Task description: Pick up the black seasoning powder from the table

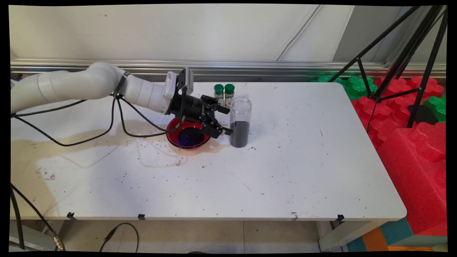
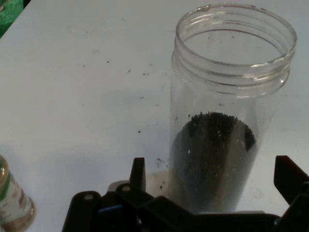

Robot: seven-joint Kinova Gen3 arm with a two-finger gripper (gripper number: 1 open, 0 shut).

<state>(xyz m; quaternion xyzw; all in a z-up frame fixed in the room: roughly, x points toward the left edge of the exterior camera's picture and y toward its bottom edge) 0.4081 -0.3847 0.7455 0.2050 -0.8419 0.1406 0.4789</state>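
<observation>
A clear, lidless plastic jar (image 1: 240, 123) stands upright on the white table (image 1: 303, 160), about half full of dark granules. My black gripper (image 1: 226, 121) comes at it from the left, slanting downward and open. In the hand view the jar (image 2: 227, 121) stands between the two spread fingers (image 2: 138, 174) of the gripper (image 2: 214, 176), and neither finger is pressed against it. Under the gripper's body sits a red bowl (image 1: 188, 137) with dark granules in it.
Two small green-capped bottles (image 1: 224, 93) stand just behind the jar; one (image 2: 12, 203) shows at the hand view's lower left. Loose granules dot the table. Black cables (image 1: 121, 121) hang from the arm. A black tripod (image 1: 403, 60) and red foam blocks (image 1: 414, 150) stand at the right.
</observation>
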